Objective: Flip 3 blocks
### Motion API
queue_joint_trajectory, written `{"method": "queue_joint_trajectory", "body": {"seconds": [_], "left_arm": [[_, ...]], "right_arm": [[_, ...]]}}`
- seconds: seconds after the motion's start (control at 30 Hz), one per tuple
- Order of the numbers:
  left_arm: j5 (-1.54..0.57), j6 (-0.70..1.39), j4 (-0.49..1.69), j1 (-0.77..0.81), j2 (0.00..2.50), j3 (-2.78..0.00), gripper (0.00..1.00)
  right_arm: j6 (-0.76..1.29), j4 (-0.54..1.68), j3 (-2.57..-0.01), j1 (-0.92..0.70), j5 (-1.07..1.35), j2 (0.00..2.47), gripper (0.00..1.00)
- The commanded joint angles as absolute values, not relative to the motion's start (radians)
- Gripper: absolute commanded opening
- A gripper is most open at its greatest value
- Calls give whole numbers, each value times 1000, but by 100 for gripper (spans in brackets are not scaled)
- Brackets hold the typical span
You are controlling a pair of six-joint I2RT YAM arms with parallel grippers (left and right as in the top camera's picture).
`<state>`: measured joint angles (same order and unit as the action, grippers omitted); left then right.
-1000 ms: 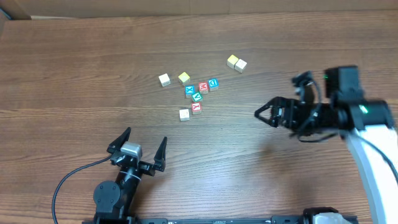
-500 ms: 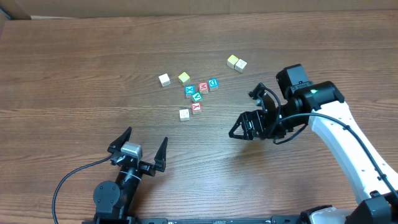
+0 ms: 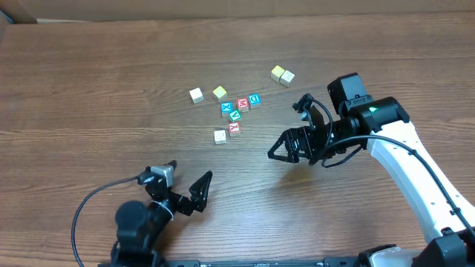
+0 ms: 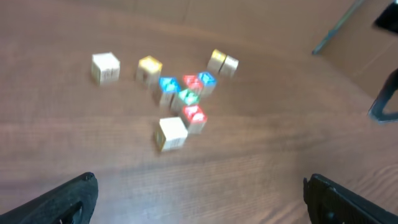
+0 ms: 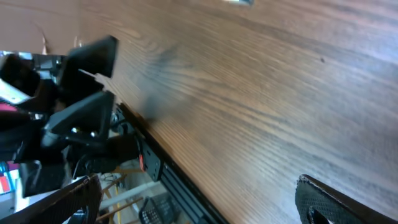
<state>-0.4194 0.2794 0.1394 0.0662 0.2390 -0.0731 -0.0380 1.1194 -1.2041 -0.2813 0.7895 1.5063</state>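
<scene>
Overhead and wrist views of a brown wood-grain table (image 3: pixel 89 89) with a loose cluster of small wooden alphabet cubes near its middle.

The three blocks to be flipped all lie in this cluster:
- **Blue-faced wooden cube** (image 3: pixel 254 99): sits at the right edge of the cluster, just beside a red-faced cube (image 3: pixel 243 104).
- **Red-lettered wooden cube** (image 3: pixel 234 128): sits at the near edge of the cluster.
- **Plain whitish wooden cube** (image 3: pixel 220 136): sits at the near edge too, just beside the red-lettered wooden cube on its left.

Between these groups lie a blue X cube (image 3: pixel 226 108) and a green V cube (image 3: pixel 234 116). A second whitish cube (image 3: pixel 196 95) and a yellow-topped cube (image 3: pixel 220 93) stand farther back. A pair of yellowish cubes (image 3: pixel 282 74) sits apart to the right.

The left gripper (image 3: pixel 191 170) hovers near the front edge, well apart from the cluster. Its jaws are spread fully and hold nothing. In its wrist view the cubes are blurred, so their letters cannot be read.

The right gripper (image 3: pixel 286 132) hangs above bare table to the right of the cluster, near it but touching no cube. Its jaws are likewise spread wide and empty. Its wrist view shows only table grain, the left arm and gripper, and the rig beyond the edge.

Judged from this arrangement, the task is at its outset. No block is grasped or tilted, and all three flips appear to be outstanding. The right arm seems better placed to make the first approach.
</scene>
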Motion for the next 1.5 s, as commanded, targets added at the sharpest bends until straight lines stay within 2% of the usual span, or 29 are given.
{"method": "queue_joint_trajectory", "body": {"seconds": [0.0, 0.17, 0.33, 0.47, 0.57, 0.67, 0.83, 0.93, 1.0, 1.03, 1.1, 1.13, 1.27, 1.33, 1.4, 1.47], "left_arm": [[-400, 244, 163, 73, 411, -240, 100], [-381, 168, 314, 73, 774, -527, 100], [-358, 126, 618, 98, 1177, -899, 100], [-226, 123, 905, 165, 1464, -1209, 100], [-173, 123, 1038, 219, 1601, -1359, 100], [-177, 125, 1062, 264, 1698, -1437, 100], [-286, 236, 1056, 297, 1781, -1444, 100], [-307, 239, 1040, 298, 1815, -1444, 100], [-312, 260, 1042, 298, 1832, -1444, 100], [-312, 259, 1046, 298, 1839, -1444, 85], [-300, 260, 1042, 298, 1849, -1444, 37], [-299, 264, 1038, 298, 1853, -1444, 35], [-200, 390, 1039, 296, 1871, -1443, 54], [-131, 459, 1042, 296, 1887, -1442, 72], [-123, 476, 1038, 296, 1907, -1442, 75], [-123, 484, 1030, 296, 1927, -1442, 68]], "right_arm": [[-48, 1093, -1230, -281, 823, 1493, 100], [161, 1032, -1230, -278, 667, 1493, 100], [410, 1019, -1230, -278, 449, 1493, 100], [476, 1031, -1230, -278, 377, 1493, 100], [476, 1046, -1230, -278, 377, 1493, 100], [476, 1061, -1230, -278, 366, 1493, 99], [476, 1087, -1230, -278, 347, 1493, 86], [476, 1099, -1230, -278, 321, 1493, 86], [476, 1106, -1230, -278, 309, 1493, 89], [476, 1108, -1230, -278, 303, 1493, 90], [476, 1110, -1230, -278, 287, 1493, 93], [476, 1110, -1230, -278, 284, 1493, 94], [476, 1110, -1230, -278, 281, 1493, 98], [476, 1113, -1230, -278, 281, 1493, 100], [474, 1118, -1230, -278, 281, 1493, 100], [471, 1124, -1230, -278, 276, 1493, 100]]}}
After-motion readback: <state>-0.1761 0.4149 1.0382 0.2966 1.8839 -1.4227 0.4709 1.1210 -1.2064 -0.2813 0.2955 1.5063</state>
